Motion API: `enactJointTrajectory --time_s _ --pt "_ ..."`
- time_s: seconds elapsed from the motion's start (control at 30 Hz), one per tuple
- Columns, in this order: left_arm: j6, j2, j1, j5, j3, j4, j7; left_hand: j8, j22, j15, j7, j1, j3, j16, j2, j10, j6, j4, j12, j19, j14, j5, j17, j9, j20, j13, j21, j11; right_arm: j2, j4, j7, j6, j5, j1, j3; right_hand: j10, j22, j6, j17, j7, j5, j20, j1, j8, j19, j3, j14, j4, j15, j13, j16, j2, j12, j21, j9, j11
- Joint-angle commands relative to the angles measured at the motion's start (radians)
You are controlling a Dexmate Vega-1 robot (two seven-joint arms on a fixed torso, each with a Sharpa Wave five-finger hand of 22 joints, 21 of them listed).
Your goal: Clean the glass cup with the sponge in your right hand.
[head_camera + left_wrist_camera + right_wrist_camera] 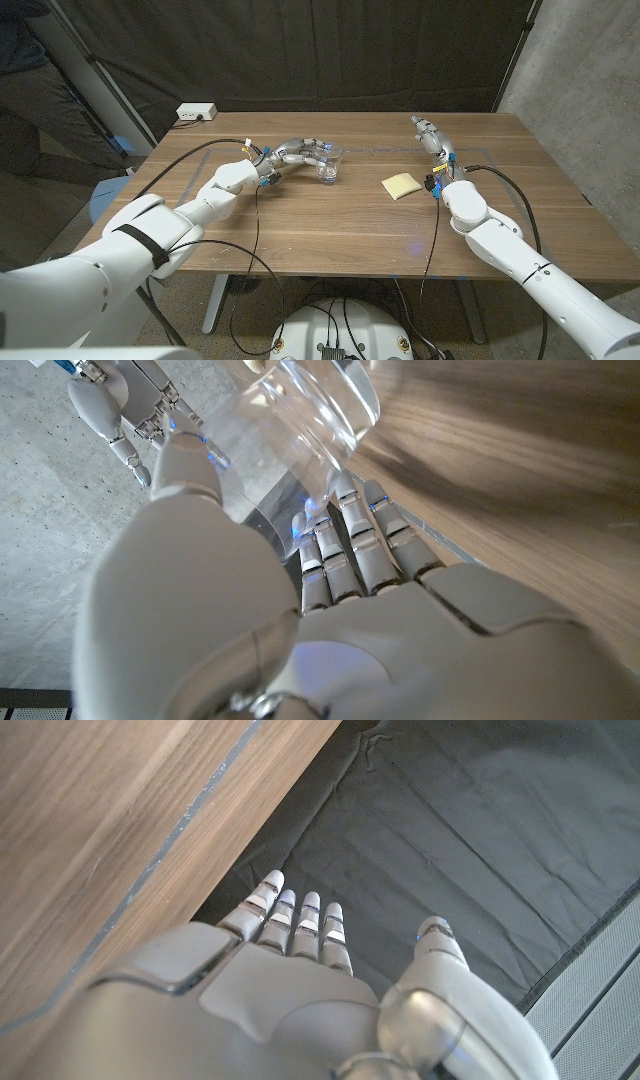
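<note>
Gripping: the left hand point(288, 153) wraps its fingers point(352, 550) and thumb around the glass cup point(329, 165), holding it.
Glass cup: upright on the wooden table point(330, 235), toward the far edge, a little left of the middle; clear and see-through in the left wrist view point(300, 420).
Sponge: a yellow sponge point(402, 184) lies flat on the table, right of the cup and well apart from it, just beside the right wrist.
Right hand: the right hand point(432, 135) is spread and holds nothing, fingers point(300, 925) straight, reaching toward the far edge past the sponge.
Backdrop: dark curtain point(330, 50) behind the table.
</note>
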Motion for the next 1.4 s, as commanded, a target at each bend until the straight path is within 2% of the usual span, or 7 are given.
enactJointTrajectory --time_s 0.03,0.23,0.4,0.7,0.8,0.9,1.4 --pt "0.000 -0.003 0.007 -0.047 -0.027 -0.010 -0.025 0.110 0.005 -0.153 -0.075 0.109 0.047 -0.004 0.108 0.121 0.156 0.038 0.005 0.001 0.007 0.001 0.007 0.007 0.004 0.007 0.006 -0.103 -0.053 -0.114 -0.068 -0.169 -0.117 -0.005 -0.037 0.021 0.005 0.019 0.004 -0.001 0.006 0.007 0.027 0.011 0.016 0.005 0.027 -0.016 -0.006 0.004 0.009 -0.001 0.013 0.010 0.006 -0.003" --pt "0.001 -0.007 0.003 -0.053 -0.033 -0.006 -0.029 0.118 0.006 -0.154 -0.077 0.114 0.052 -0.007 0.114 0.124 0.160 0.039 0.006 -0.002 0.013 0.003 0.013 0.009 0.005 0.010 0.008 -0.105 -0.066 -0.167 -0.112 -0.307 -0.200 -0.004 -0.068 0.046 0.006 0.038 0.005 -0.006 0.006 0.014 0.052 0.016 0.023 0.011 0.062 -0.026 -0.011 0.006 0.015 -0.005 0.021 0.012 0.007 -0.003" --pt "0.006 -0.009 -0.002 -0.053 -0.035 0.000 -0.023 0.135 0.007 -0.157 -0.078 0.124 0.060 -0.004 0.123 0.150 0.176 0.038 0.018 -0.004 0.034 0.006 0.023 0.012 0.007 0.015 0.012 -0.104 -0.065 -0.190 -0.137 -0.398 -0.263 0.007 -0.101 0.104 0.011 0.093 0.007 0.002 0.003 0.016 0.090 0.028 0.071 0.018 0.125 -0.033 -0.028 0.008 0.022 -0.014 0.038 0.033 0.010 0.001" --pt "0.009 -0.013 -0.012 -0.046 -0.033 0.013 -0.012 0.148 0.008 -0.155 -0.077 0.127 0.065 -0.008 0.130 0.155 0.178 0.041 0.022 -0.016 0.047 0.009 0.032 0.017 0.012 0.022 0.013 -0.105 -0.074 -0.234 -0.134 -0.594 -0.380 0.046 -0.180 0.116 0.013 0.109 0.008 0.001 0.007 0.025 0.133 0.031 0.087 0.030 0.145 -0.045 -0.038 0.009 0.020 -0.016 0.040 0.039 0.011 0.003" --pt "0.011 -0.012 -0.014 -0.042 -0.032 0.015 -0.006 0.150 0.008 -0.156 -0.077 0.129 0.067 -0.010 0.130 0.157 0.176 0.040 0.024 -0.019 0.047 0.009 0.033 0.018 0.012 0.023 0.013 -0.105 -0.066 -0.239 -0.136 -0.644 -0.407 0.057 -0.198 0.126 0.015 0.125 0.009 0.002 0.012 0.015 0.181 0.035 0.117 0.039 0.173 -0.052 -0.053 0.010 0.022 -0.031 0.039 0.052 0.012 0.006" --pt "0.015 -0.012 -0.018 -0.042 -0.032 0.018 -0.003 0.153 0.008 -0.154 -0.075 0.128 0.068 -0.013 0.131 0.156 0.174 0.041 0.024 -0.026 0.047 0.010 0.035 0.019 0.010 0.025 0.011 -0.104 -0.069 -0.257 -0.136 -0.704 -0.444 0.063 -0.221 0.160 0.024 0.145 0.013 0.003 0.016 -0.010 0.220 0.036 0.169 0.041 0.228 -0.044 -0.073 0.012 0.029 -0.054 0.047 0.079 0.013 0.012" --pt "0.046 -0.030 -0.046 -0.031 -0.023 0.050 0.019 0.167 0.008 -0.155 -0.075 0.136 0.076 -0.026 0.137 0.153 0.169 0.041 0.025 -0.035 0.047 0.011 0.045 0.024 0.011 0.034 0.015 -0.103 -0.122 -0.347 -0.007 -1.032 -0.636 0.166 -0.411 0.180 0.037 0.176 0.021 -0.007 0.021 -0.020 0.228 0.041 0.197 0.034 0.273 -0.031 -0.100 0.014 0.036 -0.068 0.049 0.102 0.015 0.000"
